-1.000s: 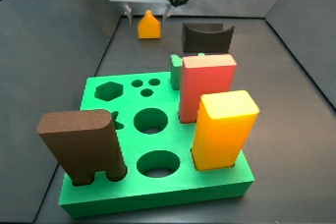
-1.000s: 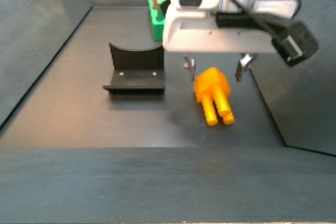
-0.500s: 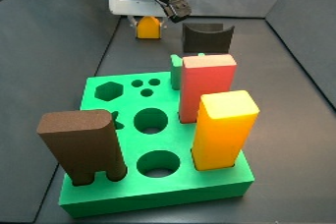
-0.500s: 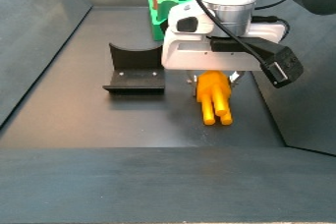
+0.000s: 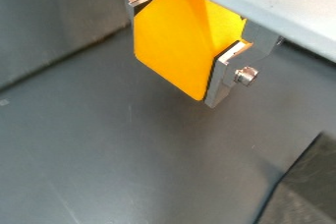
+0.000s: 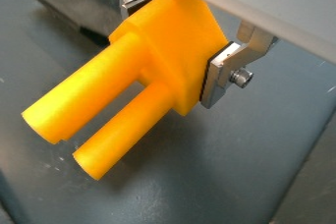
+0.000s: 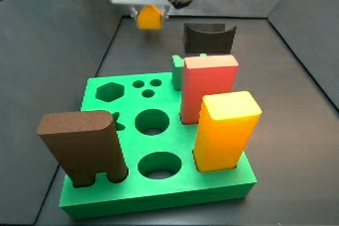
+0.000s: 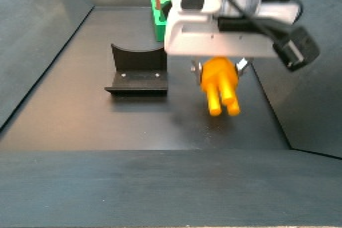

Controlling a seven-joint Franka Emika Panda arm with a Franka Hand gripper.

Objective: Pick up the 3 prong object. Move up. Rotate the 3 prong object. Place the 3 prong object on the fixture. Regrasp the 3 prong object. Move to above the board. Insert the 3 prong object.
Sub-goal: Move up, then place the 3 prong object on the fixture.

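Note:
My gripper [image 7: 150, 10] is shut on the 3 prong object [image 7: 150, 18], a small yellow-orange piece, and holds it a little above the dark floor at the far end. In a side view the gripper [image 8: 221, 68] has the piece [image 8: 221, 92] hanging with its prongs towards the camera. Both wrist views show the silver fingers [image 5: 231, 70] [image 6: 225, 70] clamped on the piece's body [image 5: 182, 39] [image 6: 141, 74]. The dark fixture [image 7: 208, 38] [image 8: 136, 70] stands empty beside the gripper. The green board [image 7: 133, 196] lies nearer the camera.
On the board stand a red block [image 7: 208, 83], a tall yellow-orange block [image 7: 225, 126] and a brown block with legs [image 7: 82, 146]. Dark sloping walls [image 8: 40, 52] enclose the floor on both sides. The board [image 8: 159, 12] shows behind the gripper.
The gripper came down over the piece lying on the floor, closed on it and has now risen with it; the piece is off the floor.

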